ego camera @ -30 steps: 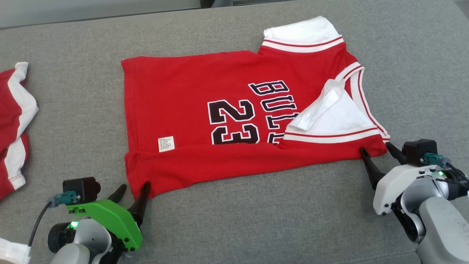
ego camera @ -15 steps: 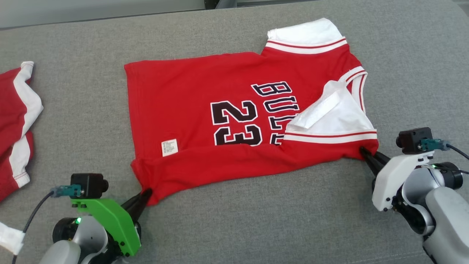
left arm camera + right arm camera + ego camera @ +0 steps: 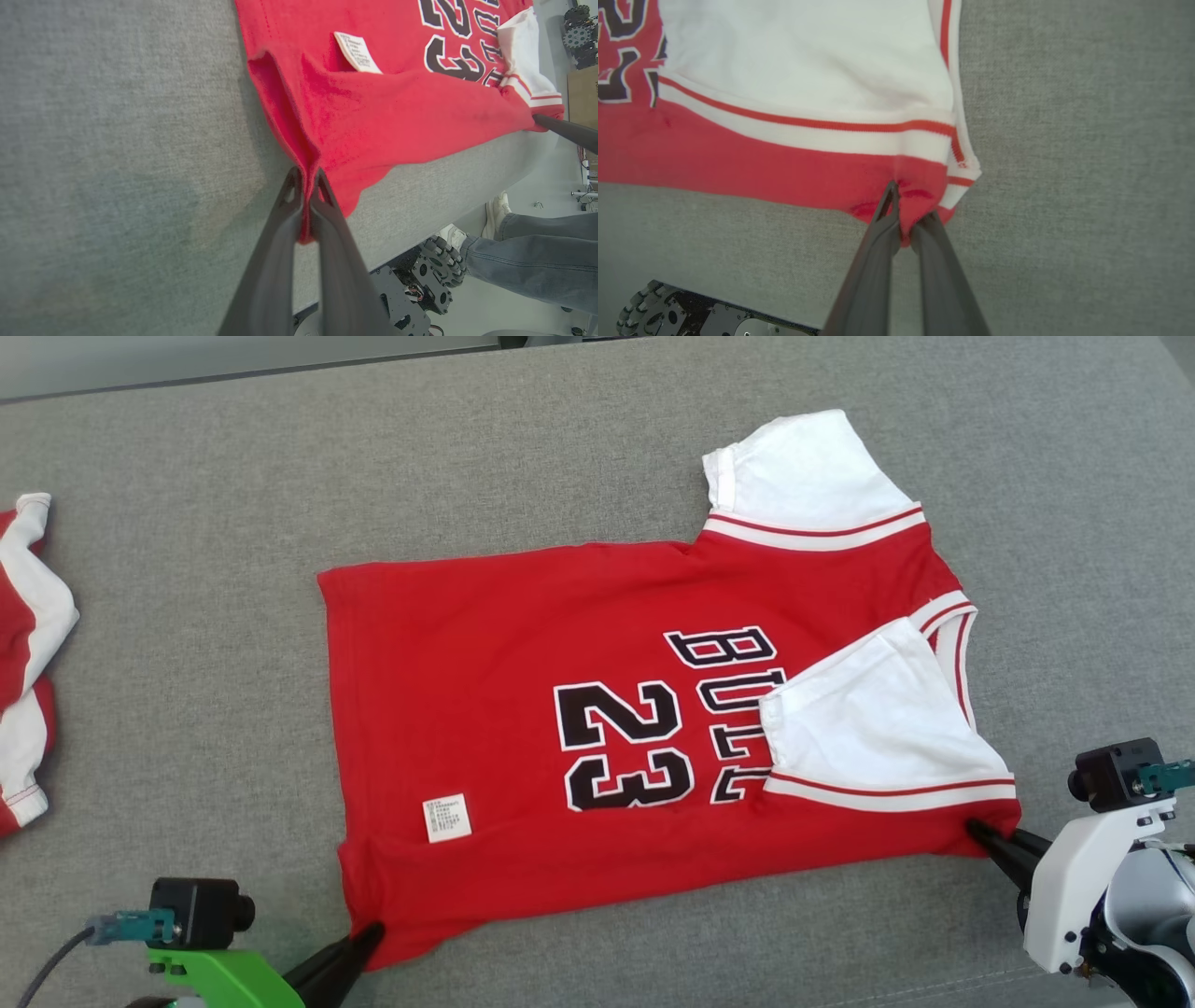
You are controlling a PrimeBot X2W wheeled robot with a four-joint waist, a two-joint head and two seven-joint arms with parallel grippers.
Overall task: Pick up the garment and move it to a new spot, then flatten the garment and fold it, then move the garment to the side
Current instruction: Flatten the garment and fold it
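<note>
The garment is a red jersey with white sleeves and a black "23", lying folded along its near edge on the grey surface. My left gripper is shut on the garment's near left hem corner; in the left wrist view the left gripper pinches red cloth between its dark fingers. At the near right corner my right gripper is shut on the shoulder edge. The right wrist view has the right gripper clamped on the red and white fabric.
A second red and white garment lies at the left edge of the grey cushion. A person's legs in jeans and white shoes stand beside the robot base. The cushion's front edge runs close behind both grippers.
Both grippers closed on the garment's near corners and drew it toward me. The near sleeve now lies flatter. The head camera has also shifted.
</note>
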